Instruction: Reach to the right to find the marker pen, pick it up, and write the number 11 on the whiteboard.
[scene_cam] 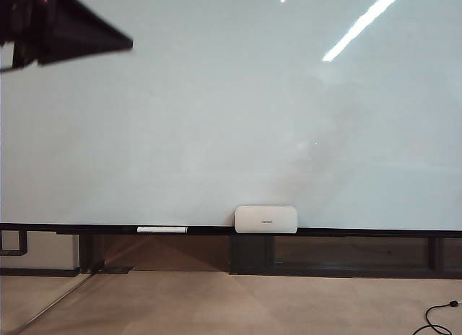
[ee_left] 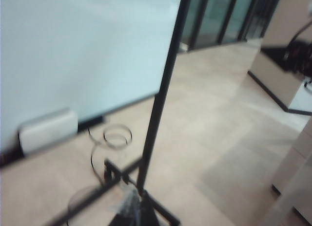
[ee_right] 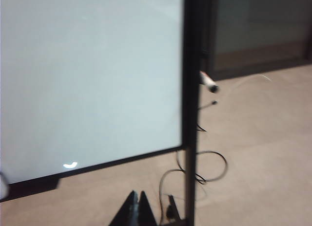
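At the far left of the exterior view, the left pincer [scene_cam: 124, 42] hangs as a dark wedge in front of the upper corner of the whiteboard [scene_cam: 216, 111]. It narrows to a point, but it is only a silhouette, and its own wrist view is blurred. It is closed, and we see nothing in it.

Further along, a slim white stick [scene_cam: 162, 229] lies flat on the board's dark lower rail [scene_cam: 361, 232]. We cannot tell whether it is a pen. Just beside it to the right, a white box [scene_cam: 266, 219] rests on the same rail against the board. A black cable [scene_cam: 437, 317] lies on the floor [scene_cam: 231, 306] at the far right.

The right pincer [ee_right: 139, 202] shows only in the right wrist view. Its two dark fingers are pressed together into one point and they hold nothing. It hovers in front of the board's lower right corner, close to the black side post [ee_right: 191, 114] of the frame.

The marker pen [ee_right: 208, 83] juts out from the outer side of that post, whitish with a dark tip pointing away from the board. It sits well above the rail and well apart from the right pincer, with the post between them. Loose cable loops [ee_right: 209, 167] lie on the floor beyond the post.
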